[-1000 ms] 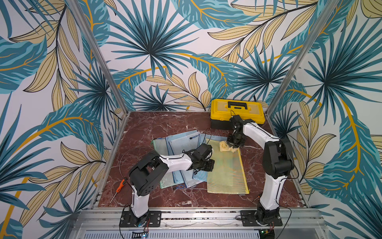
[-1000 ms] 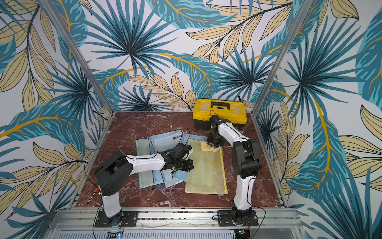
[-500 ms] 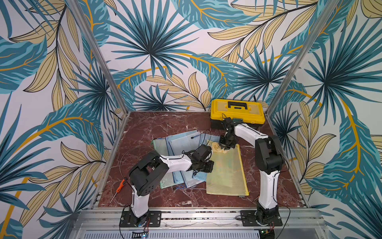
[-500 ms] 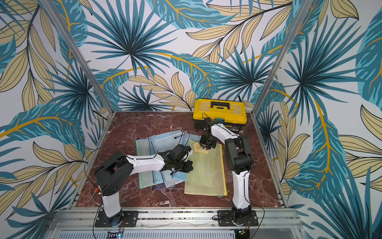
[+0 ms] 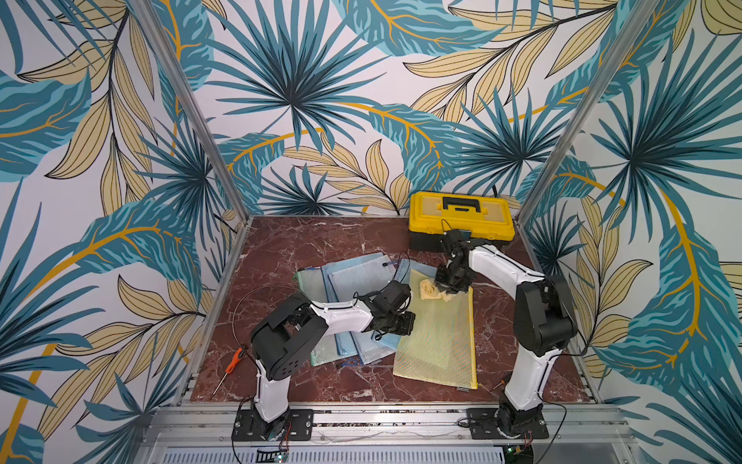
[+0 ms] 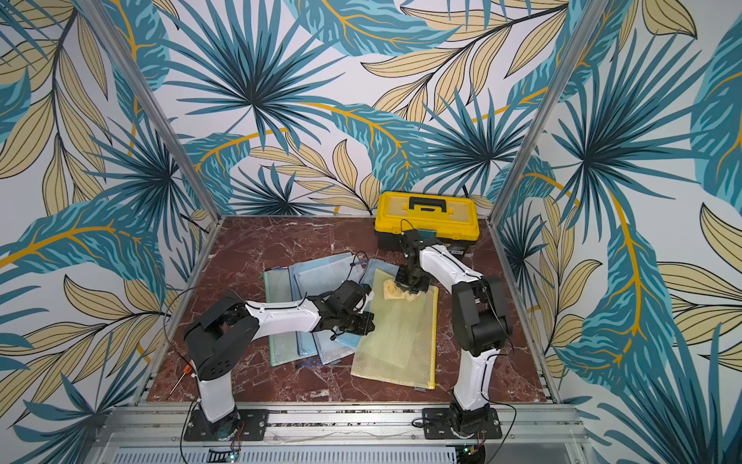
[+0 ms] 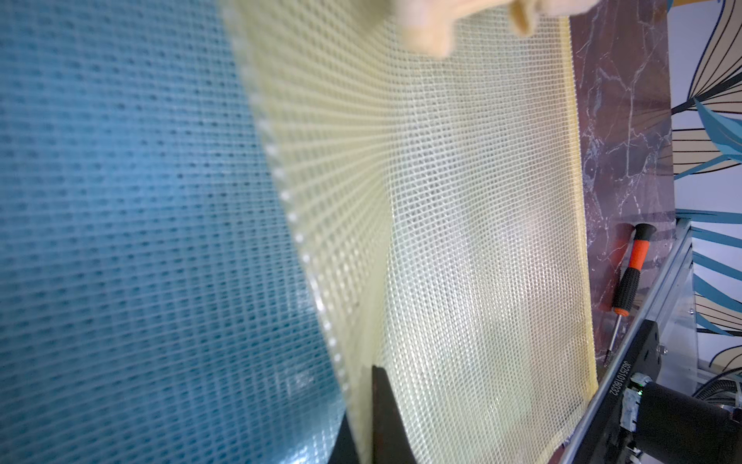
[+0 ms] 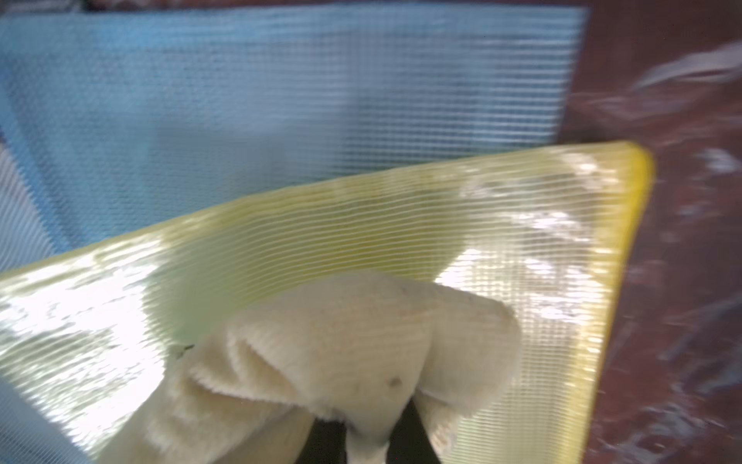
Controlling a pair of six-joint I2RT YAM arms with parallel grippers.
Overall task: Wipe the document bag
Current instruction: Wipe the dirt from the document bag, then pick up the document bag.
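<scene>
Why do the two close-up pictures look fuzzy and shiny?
Right wrist view: motion-smeared table, white glare patches on the yellow bag. Left wrist view: blue bag and cloth too near, out of focus. Both top views: sharp.

Left arm (image 5: 341,317) and right arm (image 5: 498,267) wear white shells, black joints, thin black cables, bolted black bases.

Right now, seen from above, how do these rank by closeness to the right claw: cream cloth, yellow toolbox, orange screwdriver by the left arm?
From the right gripper, in a top view:
1. cream cloth: pinched in its jaws.
2. yellow toolbox: behind, at the back.
3. orange screwdriver: far left, near the front.
</scene>
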